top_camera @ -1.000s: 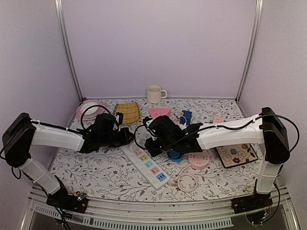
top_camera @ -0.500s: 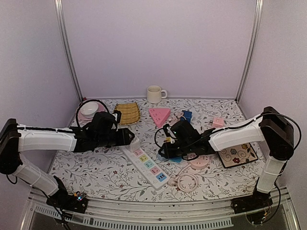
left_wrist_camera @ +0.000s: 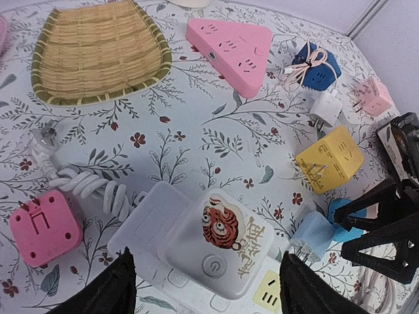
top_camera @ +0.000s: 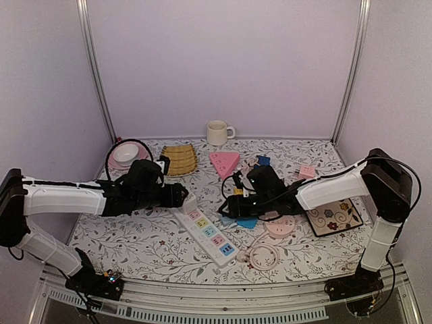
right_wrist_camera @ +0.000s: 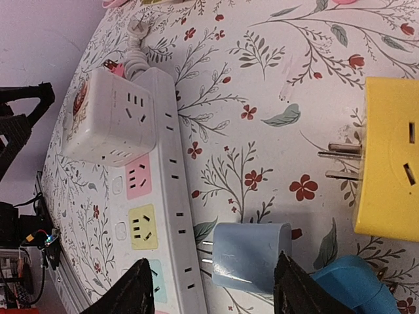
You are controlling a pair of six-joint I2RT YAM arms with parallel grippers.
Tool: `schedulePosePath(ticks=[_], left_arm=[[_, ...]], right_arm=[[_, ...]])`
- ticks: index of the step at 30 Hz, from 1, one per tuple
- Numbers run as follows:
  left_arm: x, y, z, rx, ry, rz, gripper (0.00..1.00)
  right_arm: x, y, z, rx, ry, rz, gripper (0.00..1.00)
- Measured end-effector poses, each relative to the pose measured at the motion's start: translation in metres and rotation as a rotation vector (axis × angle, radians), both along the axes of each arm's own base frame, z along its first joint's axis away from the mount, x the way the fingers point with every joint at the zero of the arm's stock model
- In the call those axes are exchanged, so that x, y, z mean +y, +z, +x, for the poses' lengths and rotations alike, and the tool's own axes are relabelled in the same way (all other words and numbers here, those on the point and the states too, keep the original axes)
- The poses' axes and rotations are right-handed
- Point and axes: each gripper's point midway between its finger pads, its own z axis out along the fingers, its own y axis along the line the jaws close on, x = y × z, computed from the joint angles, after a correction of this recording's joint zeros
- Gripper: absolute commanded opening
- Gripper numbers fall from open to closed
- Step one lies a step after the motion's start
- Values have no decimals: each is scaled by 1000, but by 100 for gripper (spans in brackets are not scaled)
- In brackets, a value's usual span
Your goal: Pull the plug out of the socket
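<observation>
Floral-print desk [top_camera: 135, 236] carries the white power strip [top_camera: 209, 233]. I see the tiger-sticker adapter plug [left_wrist_camera: 216, 235] seated on its far end, with my left end effector [left_wrist_camera: 213, 288] spread wide either side of it. My right end effector [right_wrist_camera: 216, 291] is also spread, above a light-blue plug [right_wrist_camera: 252, 255] lying just beside the strip.

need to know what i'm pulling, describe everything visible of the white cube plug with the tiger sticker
The white cube plug is glossy plastic with rounded corners, a tiger sticker and round button on top, socket slots on a side. It sits upright, plugged into the cord end of the white power strip. The open left gripper straddles it.
</observation>
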Motion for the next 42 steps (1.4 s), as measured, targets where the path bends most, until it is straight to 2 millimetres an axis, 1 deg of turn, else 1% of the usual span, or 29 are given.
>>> schedulePosePath(ticks=[3,7,11,15,19,22,24,27,30,34,35,39,42], left_arm=[[-1,-4,0,-11,-14,34,78],[-4,-9,-1,-15,-36,68,85],[-7,-14,0,-8,-48,95,89],[-8,-24,5,12,-40,137,93],[-9,-33,8,27,-44,179,93],[-16,-35,12,27,-61,197,93],[-18,-37,14,25,-72,211,93],[-20,-45,14,34,-97,241,91],[-21,-55,11,50,-131,274,86],[-26,-56,9,47,-175,278,70],[-26,-56,9,44,-181,278,65],[-30,-55,8,36,-215,281,51],[-31,-56,7,35,-225,278,42]], right_arm=[[-1,-1,0,2,-2,-5,69],[-7,-7,1,3,-19,-42,71],[-16,-13,-2,-6,-31,-102,79],[-17,-11,-9,-40,-26,-153,86],[-6,-8,-26,-84,15,-195,87],[0,-8,-38,-101,42,-215,87],[0,-7,-41,-107,46,-221,87],[-4,-1,-39,-121,31,-222,87],[-7,7,-39,-139,24,-216,88],[-5,8,-44,-170,46,-235,88],[-5,8,-46,-178,54,-242,88],[6,7,-59,-213,101,-265,88],[18,6,-69,-242,138,-278,86]])
